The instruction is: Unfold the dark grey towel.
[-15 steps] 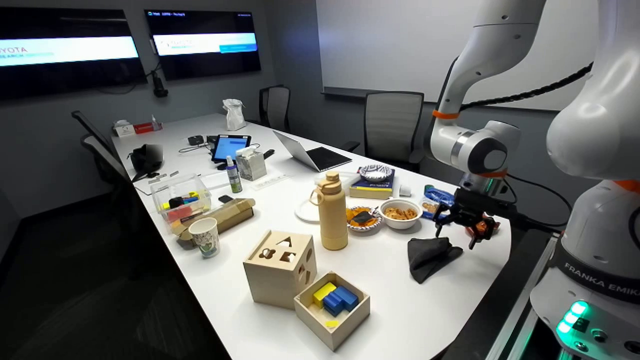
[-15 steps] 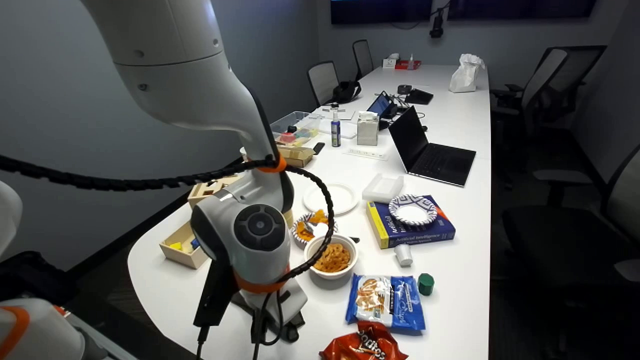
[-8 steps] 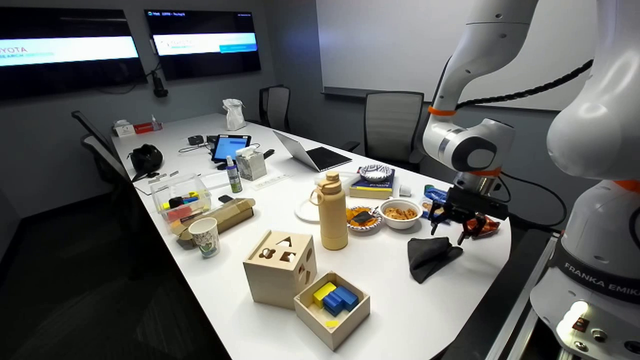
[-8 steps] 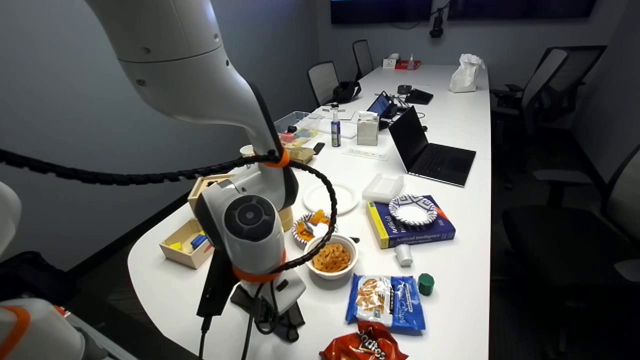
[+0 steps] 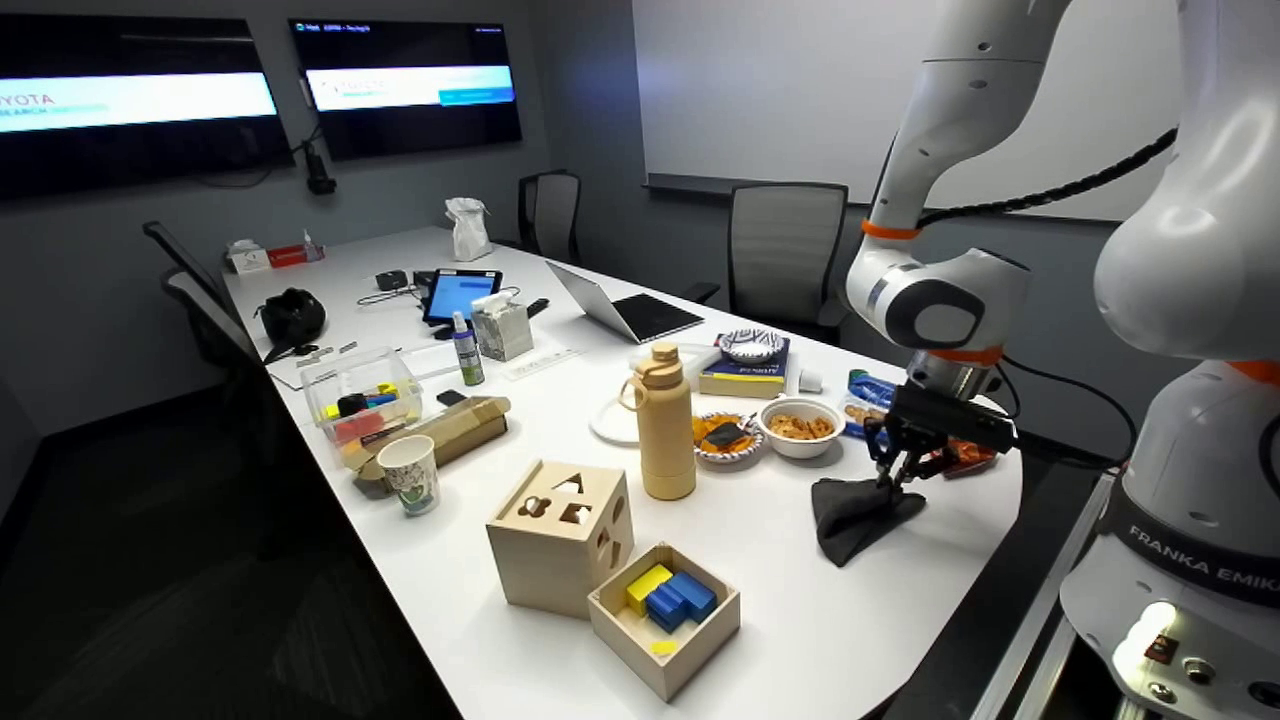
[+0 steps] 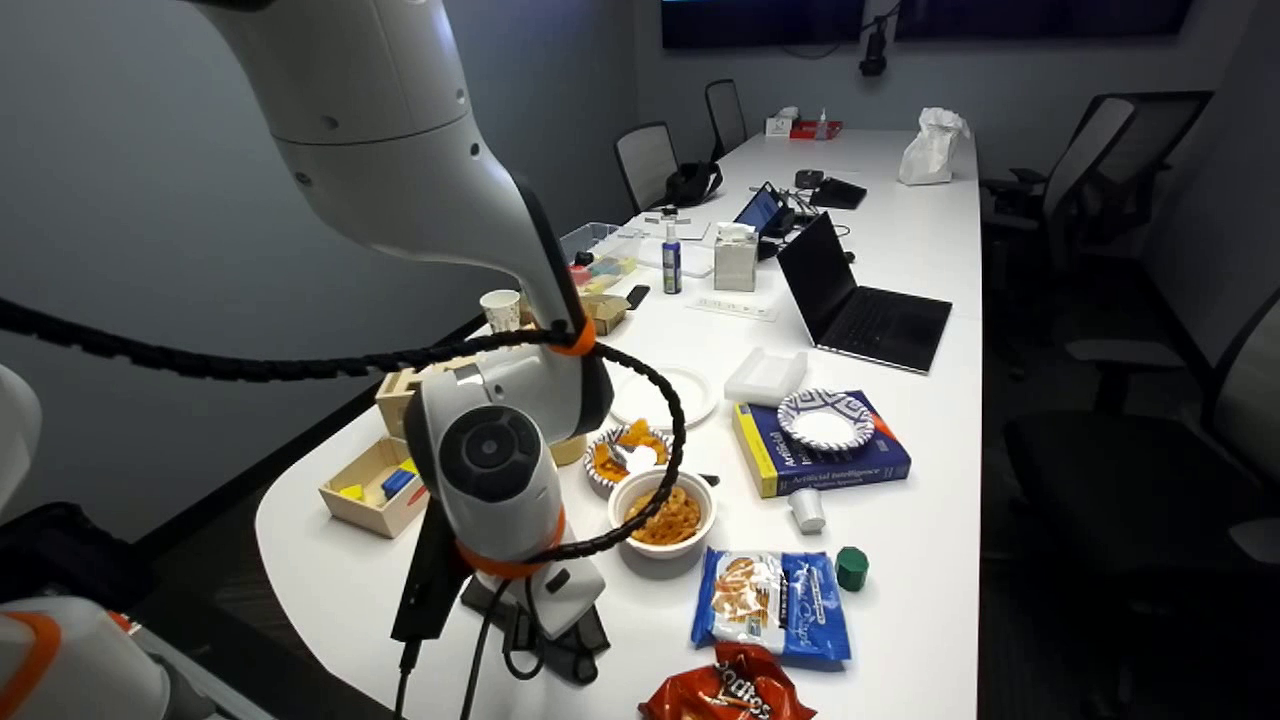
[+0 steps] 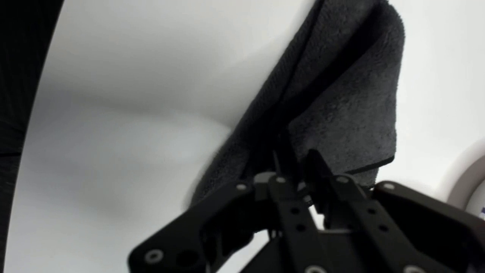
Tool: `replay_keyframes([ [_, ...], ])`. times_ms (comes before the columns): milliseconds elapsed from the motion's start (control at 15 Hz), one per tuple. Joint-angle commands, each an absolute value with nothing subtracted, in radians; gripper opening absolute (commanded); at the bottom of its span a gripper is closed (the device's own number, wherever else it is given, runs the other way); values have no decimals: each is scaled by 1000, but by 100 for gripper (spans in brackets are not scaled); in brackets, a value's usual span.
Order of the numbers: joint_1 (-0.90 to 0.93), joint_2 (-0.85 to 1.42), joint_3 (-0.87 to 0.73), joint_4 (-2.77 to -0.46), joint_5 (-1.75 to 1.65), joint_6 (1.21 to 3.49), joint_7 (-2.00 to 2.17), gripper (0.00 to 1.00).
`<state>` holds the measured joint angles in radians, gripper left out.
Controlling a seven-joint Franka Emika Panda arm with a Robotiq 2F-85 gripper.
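My gripper points down, its 2 fingers drawn together, pinching a fold of the towel. The rest lies creased on the table, beneath my jaws and beside them. Near my jaws are the white bowl and, partly hidden behind them in an exterior view, the red packet.

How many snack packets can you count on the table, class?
2: a blue packet beside the small green object, and a red packet next to the blue one. More may be hidden.
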<state>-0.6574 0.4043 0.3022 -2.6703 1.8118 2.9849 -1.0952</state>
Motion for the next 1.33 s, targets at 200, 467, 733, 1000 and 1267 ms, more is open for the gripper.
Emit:
replay_keyframes([
  [200,-588,327,303,-2705,2010,3069,-1219,1],
  [467,-490,289,377,-2712,2097,3238,-1170,1],
  [733,-376,264,445,-2665,2138,3355,-1135,1],
  [1000,-270,241,444,-2615,2097,3450,-1068,1],
  [1267,-204,297,447,-2545,2075,3547,-1041,1],
])
